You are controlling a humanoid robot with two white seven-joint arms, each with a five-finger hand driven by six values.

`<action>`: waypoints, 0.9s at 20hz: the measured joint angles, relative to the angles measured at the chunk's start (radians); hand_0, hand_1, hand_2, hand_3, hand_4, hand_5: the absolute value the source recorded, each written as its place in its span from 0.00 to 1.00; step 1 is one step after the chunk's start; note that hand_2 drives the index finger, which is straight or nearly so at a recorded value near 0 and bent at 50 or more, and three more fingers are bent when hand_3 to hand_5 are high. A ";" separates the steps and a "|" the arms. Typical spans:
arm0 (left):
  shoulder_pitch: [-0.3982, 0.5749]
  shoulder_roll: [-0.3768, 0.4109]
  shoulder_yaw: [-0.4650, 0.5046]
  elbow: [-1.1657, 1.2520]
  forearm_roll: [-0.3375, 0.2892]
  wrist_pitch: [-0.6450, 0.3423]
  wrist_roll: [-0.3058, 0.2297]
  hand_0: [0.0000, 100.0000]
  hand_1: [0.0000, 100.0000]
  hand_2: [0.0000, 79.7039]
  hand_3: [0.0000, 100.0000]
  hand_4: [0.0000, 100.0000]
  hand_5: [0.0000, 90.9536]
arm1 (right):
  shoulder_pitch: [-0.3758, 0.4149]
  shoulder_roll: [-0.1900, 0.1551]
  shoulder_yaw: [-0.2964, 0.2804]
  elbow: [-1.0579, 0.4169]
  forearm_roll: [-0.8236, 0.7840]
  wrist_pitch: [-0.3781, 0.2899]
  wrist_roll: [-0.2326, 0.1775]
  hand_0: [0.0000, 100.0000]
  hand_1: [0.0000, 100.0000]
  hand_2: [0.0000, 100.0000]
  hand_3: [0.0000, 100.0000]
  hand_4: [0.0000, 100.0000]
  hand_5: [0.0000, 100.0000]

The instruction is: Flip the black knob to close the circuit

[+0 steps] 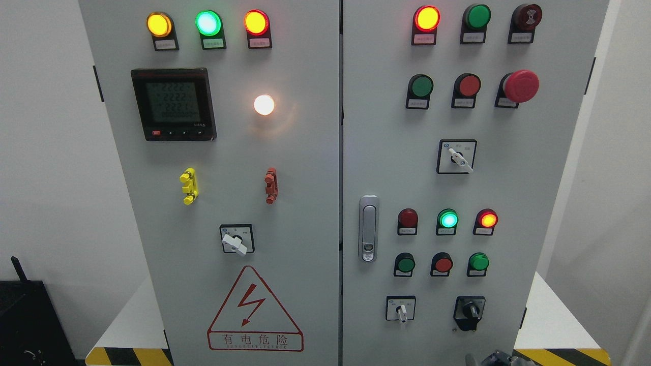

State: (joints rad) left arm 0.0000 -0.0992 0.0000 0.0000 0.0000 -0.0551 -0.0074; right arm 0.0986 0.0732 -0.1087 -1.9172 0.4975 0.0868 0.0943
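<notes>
Black knob (471, 309) sits low on the cabinet's right door (534, 203), pointer upright, right of a white selector (402, 310). Just below, a grey hand (501, 359) peeks over the bottom edge; its grip I cannot tell.

grey control cabinet (305, 152) standing on a white platform (554, 315), yellow-and-black hazard stripes (127, 356) along the platform's front edge
</notes>
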 measured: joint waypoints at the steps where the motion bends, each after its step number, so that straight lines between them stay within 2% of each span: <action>1: 0.000 0.000 0.000 0.000 0.000 0.000 0.000 0.00 0.00 0.00 0.05 0.03 0.00 | 0.031 0.004 -0.007 -0.013 -0.067 -0.034 -0.002 0.00 0.00 0.04 0.16 0.15 0.01; 3: 0.000 0.000 0.000 0.000 0.000 0.000 0.000 0.00 0.00 0.00 0.05 0.03 0.00 | 0.088 0.011 -0.018 -0.032 -0.189 -0.090 0.009 0.00 0.00 0.00 0.12 0.11 0.00; 8: 0.000 0.000 0.000 0.000 0.000 0.000 0.000 0.00 0.00 0.00 0.05 0.03 0.00 | 0.208 0.022 -0.040 -0.067 -0.422 -0.201 0.086 0.00 0.00 0.00 0.07 0.06 0.00; 13: 0.000 0.000 0.000 0.000 0.000 0.000 0.000 0.00 0.00 0.00 0.05 0.03 0.00 | 0.265 0.028 -0.052 -0.083 -0.529 -0.235 0.128 0.00 0.00 0.00 0.07 0.06 0.00; 18: 0.000 0.000 0.000 0.000 0.000 0.000 0.000 0.00 0.00 0.00 0.05 0.03 0.00 | 0.296 0.031 -0.058 -0.091 -0.573 -0.247 0.144 0.00 0.00 0.00 0.08 0.08 0.00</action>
State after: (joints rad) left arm 0.0000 -0.0993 0.0000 0.0000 0.0000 -0.0552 -0.0075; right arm 0.3943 0.1043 -0.1672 -2.0080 -0.0753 -0.1601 0.2381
